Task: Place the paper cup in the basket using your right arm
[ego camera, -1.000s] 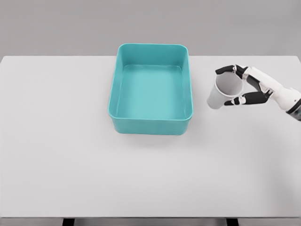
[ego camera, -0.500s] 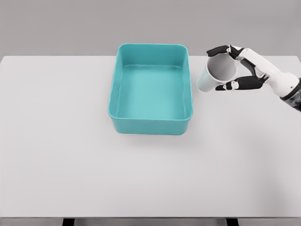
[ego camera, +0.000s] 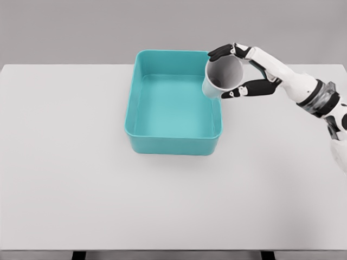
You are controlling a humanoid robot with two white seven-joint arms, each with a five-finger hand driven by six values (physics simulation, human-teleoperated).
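The right hand (ego camera: 242, 70) grips the cup (ego camera: 221, 77), tilted with its mouth toward the camera, over the right rim of the teal basket (ego camera: 134, 116). The basket sits empty on the white worktop (ego camera: 65, 179).

A bare simulated test space, not a lived-in room: a plain, flat white rectangular surface (ego camera: 108, 189) stands against a featureless grey backdrop (ego camera: 65, 27). Smooth, textureless rendering and even lighting mark it as a simulator scene.
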